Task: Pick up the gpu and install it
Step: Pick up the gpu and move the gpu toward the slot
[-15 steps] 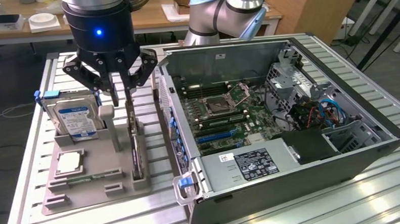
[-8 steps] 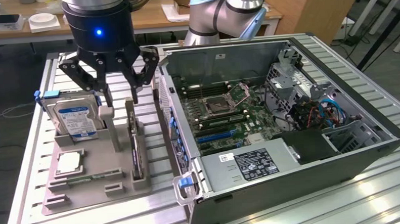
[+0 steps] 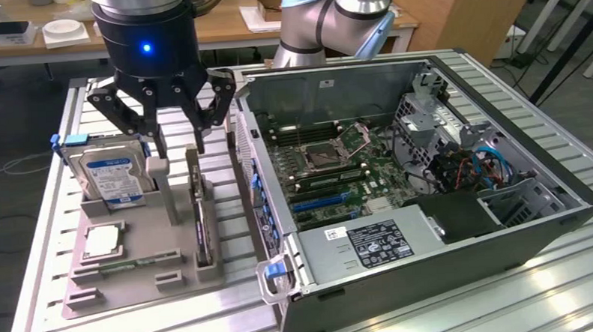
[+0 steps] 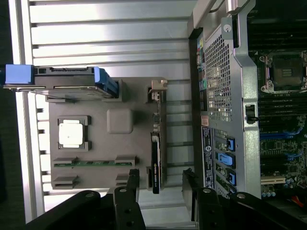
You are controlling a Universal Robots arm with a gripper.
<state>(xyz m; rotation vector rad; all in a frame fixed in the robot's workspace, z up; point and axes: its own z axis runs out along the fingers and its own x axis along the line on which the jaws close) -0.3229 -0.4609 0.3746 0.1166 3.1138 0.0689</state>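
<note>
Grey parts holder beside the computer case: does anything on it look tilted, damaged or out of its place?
Nothing stands out. On the holder, the gpu stands on edge in its slot, the hard drive upright in its own, the processor lies flat in its recess and the memory stick stands on edge in its slot. The open gripper hangs above the gpu.

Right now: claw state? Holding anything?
Claw: open, holding nothing, directly above the gpu.

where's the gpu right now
The gpu stands on edge in the grey holder, between the hard drive to the exterior view's left and the computer case to its right.
</note>
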